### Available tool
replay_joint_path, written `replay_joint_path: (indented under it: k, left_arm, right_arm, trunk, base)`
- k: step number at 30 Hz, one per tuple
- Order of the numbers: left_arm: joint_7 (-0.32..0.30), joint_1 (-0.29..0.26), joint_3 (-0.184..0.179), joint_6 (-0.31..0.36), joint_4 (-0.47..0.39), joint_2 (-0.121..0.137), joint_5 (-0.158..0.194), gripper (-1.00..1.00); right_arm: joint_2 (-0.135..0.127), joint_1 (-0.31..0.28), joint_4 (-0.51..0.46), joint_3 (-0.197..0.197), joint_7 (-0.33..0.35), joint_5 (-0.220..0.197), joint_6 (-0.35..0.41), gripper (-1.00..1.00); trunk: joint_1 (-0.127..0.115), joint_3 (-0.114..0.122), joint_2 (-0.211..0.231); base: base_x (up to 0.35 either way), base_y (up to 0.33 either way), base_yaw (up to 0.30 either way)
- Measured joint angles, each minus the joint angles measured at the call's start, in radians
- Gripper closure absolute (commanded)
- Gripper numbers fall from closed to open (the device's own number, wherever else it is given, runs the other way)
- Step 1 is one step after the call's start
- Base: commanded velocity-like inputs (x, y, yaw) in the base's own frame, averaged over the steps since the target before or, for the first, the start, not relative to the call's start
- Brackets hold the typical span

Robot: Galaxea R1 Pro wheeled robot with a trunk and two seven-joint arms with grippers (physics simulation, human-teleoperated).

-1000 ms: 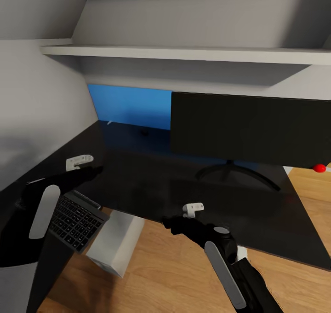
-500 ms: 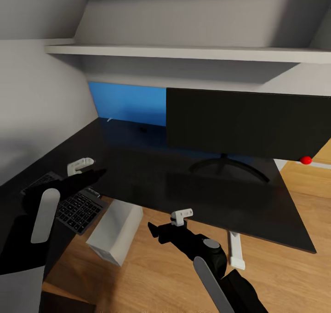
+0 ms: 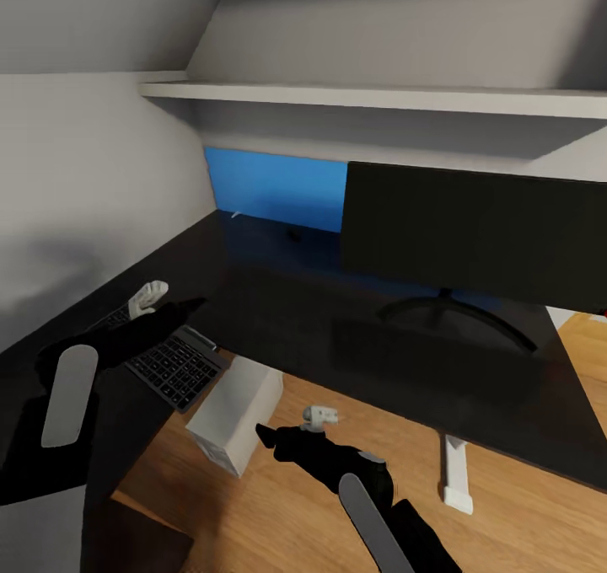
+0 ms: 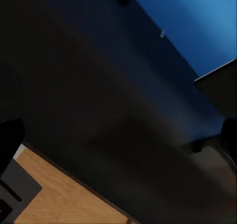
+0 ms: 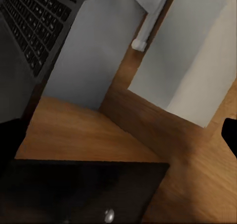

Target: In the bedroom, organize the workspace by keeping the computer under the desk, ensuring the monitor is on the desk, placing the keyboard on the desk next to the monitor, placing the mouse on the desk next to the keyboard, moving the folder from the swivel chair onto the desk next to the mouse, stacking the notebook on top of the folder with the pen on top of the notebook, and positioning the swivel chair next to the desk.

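The black monitor (image 3: 476, 227) stands on the dark desk (image 3: 337, 337) at the right. The dark grey keyboard (image 3: 174, 368) lies at the desk's near left edge and overhangs it; it also shows in the right wrist view as the keyboard (image 5: 34, 26). My left gripper (image 3: 190, 307) hovers just above its far end, with the fingers (image 4: 10, 135) wide apart and nothing between them. The white computer (image 3: 236, 413) stands on the floor under the desk. Below the desk edge, my right gripper (image 3: 263, 435) is open over the wooden floor. A small dark object (image 3: 293, 236), perhaps the mouse, sits far back.
A blue panel (image 3: 274, 187) backs the desk, and a white shelf (image 3: 379, 99) runs above it. A white desk leg (image 3: 455, 472) stands on the wooden floor (image 3: 278, 514). A dark flat object (image 5: 79, 192) lies low beneath my right gripper. A grey wall closes the left side.
The camera has swung, shifting the whole scene right. My right gripper has dropped from the desk's front edge to below it, toward the computer. The left gripper stays over the keyboard.
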Motion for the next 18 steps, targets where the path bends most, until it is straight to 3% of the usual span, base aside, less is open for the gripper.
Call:
replay_joint_path:
  k: [1, 2, 5, 6, 9, 13, 14, 18]
  left_arm:
    - [0.0, -0.002, -0.002, 0.0, 0.0, -0.001, 0.011, -1.0]
    - [0.008, -0.033, -0.027, 0.044, 0.0, -0.043, 0.059, -1.0]
    - [0.011, -0.041, -0.039, 0.068, 0.0, -0.058, 0.056, -1.0]
    - [0.012, -0.049, -0.045, 0.088, 0.0, -0.089, 0.098, -1.0]
    - [0.013, -0.051, -0.045, 0.09, 0.0, -0.096, 0.125, -1.0]
    - [0.014, -0.056, -0.038, 0.091, 0.0, -0.097, 0.231, -1.0]
    - [0.029, -0.057, -0.036, 0.092, -0.001, -0.092, 0.318, -1.0]
    - [0.045, -0.054, -0.036, 0.093, -0.001, -0.089, 0.355, -1.0]
  right_arm:
    - [0.002, 0.0, 0.006, -0.003, 0.0, -0.019, -0.006, -1.0]
    - [0.007, -0.001, 0.026, -0.024, 0.0, -0.104, -0.031, -1.0]
    - [0.007, -0.001, 0.028, -0.041, 0.0, -0.12, -0.034, -1.0]
    - [0.008, -0.002, 0.03, -0.127, 0.001, -0.164, -0.036, -1.0]
    - [0.007, -0.002, 0.03, -0.156, 0.001, -0.2, -0.037, -1.0]
    - [0.007, -0.002, 0.032, -0.182, 0.006, -0.244, -0.041, -1.0]
    - [0.007, -0.002, 0.046, -0.208, 0.009, -0.277, -0.052, -1.0]
    - [0.008, -0.006, 0.068, -0.236, 0.011, -0.317, -0.057, -1.0]
  trunk:
    - [0.0, 0.0, 0.0]
    - [0.0, 0.0, 0.0]
    - [0.0, 0.0, 0.0]
    - [0.0, 0.0, 0.0]
    - [0.0, 0.0, 0.0]
    - [0.0, 0.0, 0.0]
    - [0.0, 0.0, 0.0]
    - [0.0, 0.0, 0.0]
  base:
    - [0.0, 0.0, 0.277]
    - [0.0, 0.0, 0.278]
    - [0.0, 0.0, 0.278]
    - [0.0, 0.0, 0.278]
    - [0.0, 0.0, 0.228]
    - [0.0, 0.0, 0.078]
    - [0.0, 0.0, 0.024]
    - [0.0, 0.0, 0.018]
